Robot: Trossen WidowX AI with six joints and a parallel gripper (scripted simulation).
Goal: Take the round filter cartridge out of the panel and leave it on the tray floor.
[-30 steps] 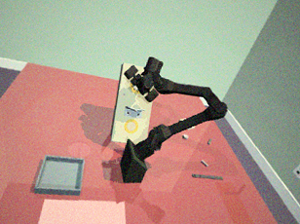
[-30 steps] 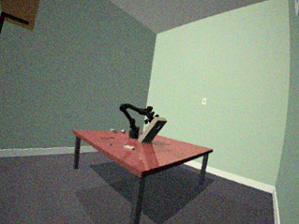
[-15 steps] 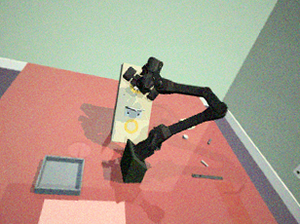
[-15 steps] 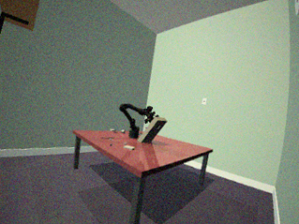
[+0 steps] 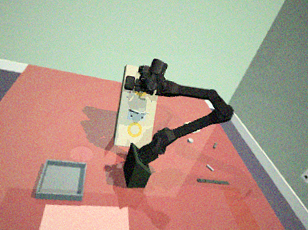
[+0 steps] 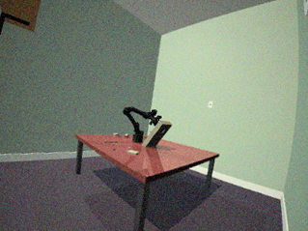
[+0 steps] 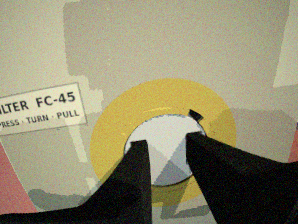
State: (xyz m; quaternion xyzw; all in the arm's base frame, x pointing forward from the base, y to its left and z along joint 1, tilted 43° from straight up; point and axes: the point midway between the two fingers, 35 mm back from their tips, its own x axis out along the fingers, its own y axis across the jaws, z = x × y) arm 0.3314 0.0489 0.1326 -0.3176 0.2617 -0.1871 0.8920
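Wrist: two pincers grip one cartridge [image 7: 167, 157]

Loving the yellow ring [image 7: 107, 142] around the pale grey-white filter face [image 7: 167, 131], all on a cream panel [image 5: 121, 134] [image 7: 150, 47]. Label [image 7: 40, 107] is off-white with dark lettering. Near left there's a blue-grey tray [image 5: 82, 182] on a red tabletop [image 5: 168, 195] [image 6: 146, 164]. Arm [image 5: 196, 125] [image 6: 136, 124]'s all black, far wall [image 5: 134, 18] mint green. Small bits [image 5: 210, 168] over on the right look whitish, though it's pretty grainy there.
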